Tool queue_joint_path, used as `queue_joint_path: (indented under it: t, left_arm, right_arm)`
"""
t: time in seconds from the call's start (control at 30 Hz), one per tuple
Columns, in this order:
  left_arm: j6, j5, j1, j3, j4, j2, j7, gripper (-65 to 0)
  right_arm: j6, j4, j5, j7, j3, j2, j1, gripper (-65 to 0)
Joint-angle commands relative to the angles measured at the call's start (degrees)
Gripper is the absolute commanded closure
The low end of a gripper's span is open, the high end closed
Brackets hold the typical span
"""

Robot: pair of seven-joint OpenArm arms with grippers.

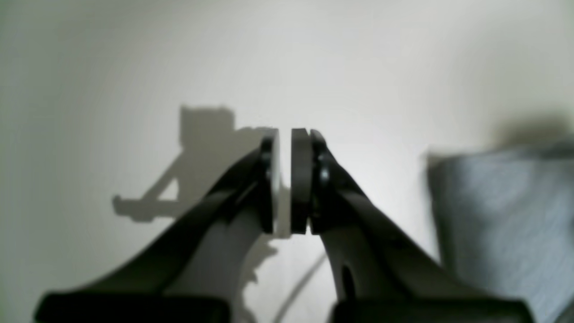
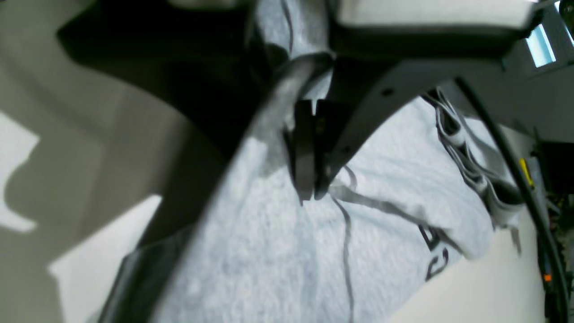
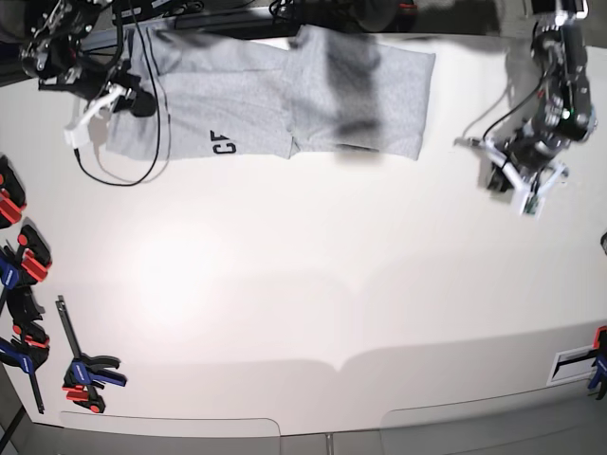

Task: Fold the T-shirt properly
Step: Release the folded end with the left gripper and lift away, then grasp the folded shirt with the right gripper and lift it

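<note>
Right tool clenched on the T-shirt, and plenty can slip from here.

The cloth bunches between its closed jaws, the rest draped below and beyond the tool across the counter; a thin pinch could let the fabric slide out, or it may have caught two layers and drag the fold crooked. The left tool hangs nearly closed on nothing, with the shirt edge just beside it, so nothing pins the far side against skewing.

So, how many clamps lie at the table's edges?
About 6, some may be hidden: four with red or blue grips along the left edge, a long bar clamp beside them, one at the right edge.
</note>
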Motion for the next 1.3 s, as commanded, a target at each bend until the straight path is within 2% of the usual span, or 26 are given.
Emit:
queue_joint_path:
  t: [0.0,0.2,0.37,0.47,0.57,0.67,0.83,0.93,1.1,1.27]
  left_arm:
    - [-0.13,-0.59,1.36,-1.36,1.05,-1.14,-1.14,-3.5]
    - [-0.13,-0.85,11.72,-3.76,1.05,-1.20,-1.16,-3.5]
    - [-0.20,-4.46,16.20,-3.76,1.05,-0.55,-1.36,-3.5]
    - [-2.56,-5.31,16.20,-3.72,1.05,0.85,-1.38,-3.4]
    - [-5.57,-10.08,16.20,-3.72,1.05,1.99,-1.36,0.0]
    - [-7.91,-12.13,16.22,-3.72,1.05,3.58,-1.09,0.0]
    - [-8.66,-12.39,16.22,-3.61,1.05,4.81,0.70,0.0]
    - [-9.03,-12.57,16.24,-3.61,1.05,4.81,1.36,0.0]
    - [-9.03,-13.44,16.26,-3.61,1.03,4.79,1.97,0.0]
    - [-9.03,-13.44,16.39,-3.61,1.03,4.81,2.14,0.0]
  right_arm:
    - [0.13,0.94,1.57,1.33,0.28,1.36,1.77,0.0]
    - [0.09,0.94,-1.99,3.72,0.24,2.14,8.09,0.0]
    - [0.00,0.94,-2.49,4.00,0.22,2.10,11.85,0.0]
    - [0.15,0.96,3.82,2.23,0.22,2.10,12.33,0.0]
    - [2.01,0.96,10.29,-1.52,0.22,2.10,12.28,0.0]
    - [2.44,0.96,15.47,-1.52,0.20,2.08,12.09,0.0]
    - [2.44,1.68,21.51,-1.52,0.17,1.79,12.09,0.0]
    - [2.44,4.28,22.34,-1.52,-0.61,0.76,11.80,0.0]
    - [2.44,11.63,21.75,-1.52,-9.42,-2.03,9.27,0.0]
    - [2.44,18.23,14.12,-1.52,-21.11,-8.20,6.95,0.0]
